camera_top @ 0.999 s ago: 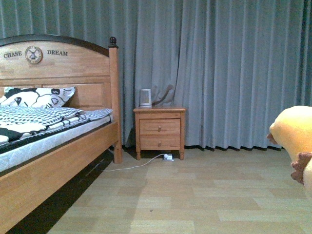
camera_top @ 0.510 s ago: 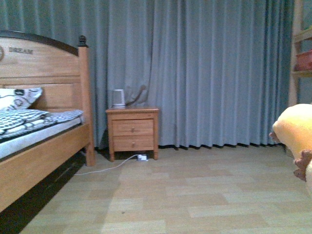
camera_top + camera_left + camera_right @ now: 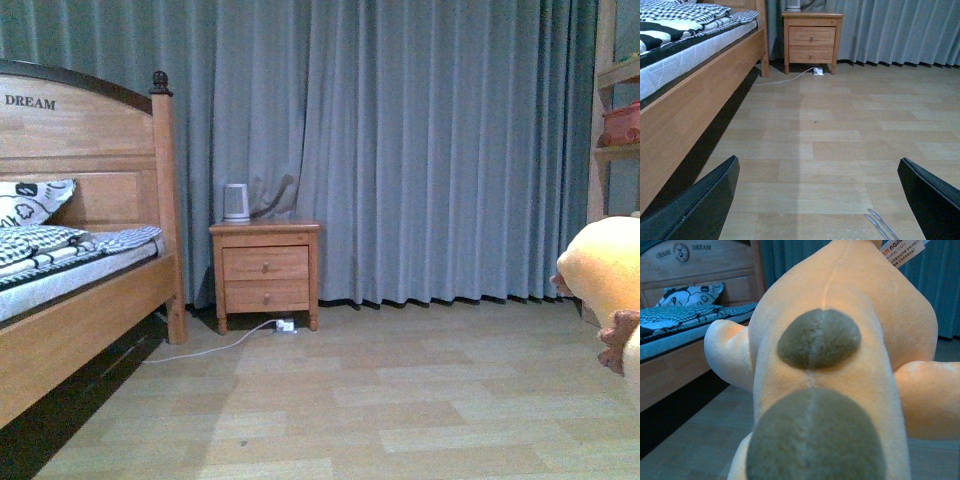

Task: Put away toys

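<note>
The orange-yellow plush animal fills the right wrist view, with grey-brown oval patches down its back and a white tag at its far end. My right gripper is shut on it, and its fingers are hidden behind the fabric. In the front view the plush animal pokes in at the right edge, held above the floor, with a brownish clawed paw below. My left gripper is open over bare wooden floor, its two black fingers wide apart with nothing between them.
A wooden bed with patterned bedding stands at the left. A wooden nightstand with a white kettle stands against the grey curtain. A white cable trails on the floor. A wooden shelf is at the far right.
The front view has swung to the right: the bed and nightstand slid left and the shelf came into sight. The plush animal stays at the right edge.
</note>
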`<state>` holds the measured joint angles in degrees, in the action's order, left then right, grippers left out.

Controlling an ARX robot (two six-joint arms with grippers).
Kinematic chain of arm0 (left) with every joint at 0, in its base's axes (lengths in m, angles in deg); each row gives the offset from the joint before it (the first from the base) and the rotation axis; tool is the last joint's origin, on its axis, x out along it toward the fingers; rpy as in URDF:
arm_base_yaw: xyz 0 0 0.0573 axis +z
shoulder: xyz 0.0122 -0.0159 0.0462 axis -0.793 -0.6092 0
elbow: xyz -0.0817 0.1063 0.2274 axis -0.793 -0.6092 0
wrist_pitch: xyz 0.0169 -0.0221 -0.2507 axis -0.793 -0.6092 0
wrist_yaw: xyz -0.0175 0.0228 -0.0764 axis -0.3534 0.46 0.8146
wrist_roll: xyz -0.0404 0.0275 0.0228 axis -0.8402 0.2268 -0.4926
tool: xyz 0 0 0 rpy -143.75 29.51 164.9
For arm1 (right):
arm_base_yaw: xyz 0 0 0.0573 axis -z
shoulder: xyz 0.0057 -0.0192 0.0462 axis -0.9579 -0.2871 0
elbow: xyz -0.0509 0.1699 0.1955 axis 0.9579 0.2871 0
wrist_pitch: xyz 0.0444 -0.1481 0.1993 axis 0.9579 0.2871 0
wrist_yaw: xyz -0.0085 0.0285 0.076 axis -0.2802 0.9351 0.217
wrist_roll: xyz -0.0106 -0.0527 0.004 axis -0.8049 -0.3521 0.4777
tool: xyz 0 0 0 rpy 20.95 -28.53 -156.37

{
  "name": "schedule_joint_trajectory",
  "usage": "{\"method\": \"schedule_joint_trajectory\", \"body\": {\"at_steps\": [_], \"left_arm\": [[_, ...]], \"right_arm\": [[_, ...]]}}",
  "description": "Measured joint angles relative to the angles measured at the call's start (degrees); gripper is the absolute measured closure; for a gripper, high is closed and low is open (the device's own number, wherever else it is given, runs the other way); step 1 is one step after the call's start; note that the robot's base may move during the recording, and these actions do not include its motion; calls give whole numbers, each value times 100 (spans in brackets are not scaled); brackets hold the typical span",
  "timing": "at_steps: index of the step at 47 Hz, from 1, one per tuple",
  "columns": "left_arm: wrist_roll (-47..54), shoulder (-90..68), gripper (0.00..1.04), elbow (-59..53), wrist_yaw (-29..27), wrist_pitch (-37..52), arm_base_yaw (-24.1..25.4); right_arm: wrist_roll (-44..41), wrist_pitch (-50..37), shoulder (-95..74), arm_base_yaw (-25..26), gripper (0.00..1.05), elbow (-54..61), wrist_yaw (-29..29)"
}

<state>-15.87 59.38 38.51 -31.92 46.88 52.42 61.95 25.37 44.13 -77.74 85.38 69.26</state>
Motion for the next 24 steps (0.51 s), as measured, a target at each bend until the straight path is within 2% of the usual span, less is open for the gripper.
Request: {"method": "schedule_joint_trajectory", "body": {"at_steps": [24], "left_arm": [[0, 0, 6, 0, 2, 0, 0]], "right_arm": [[0, 0, 2, 0, 95, 0, -2]]}}
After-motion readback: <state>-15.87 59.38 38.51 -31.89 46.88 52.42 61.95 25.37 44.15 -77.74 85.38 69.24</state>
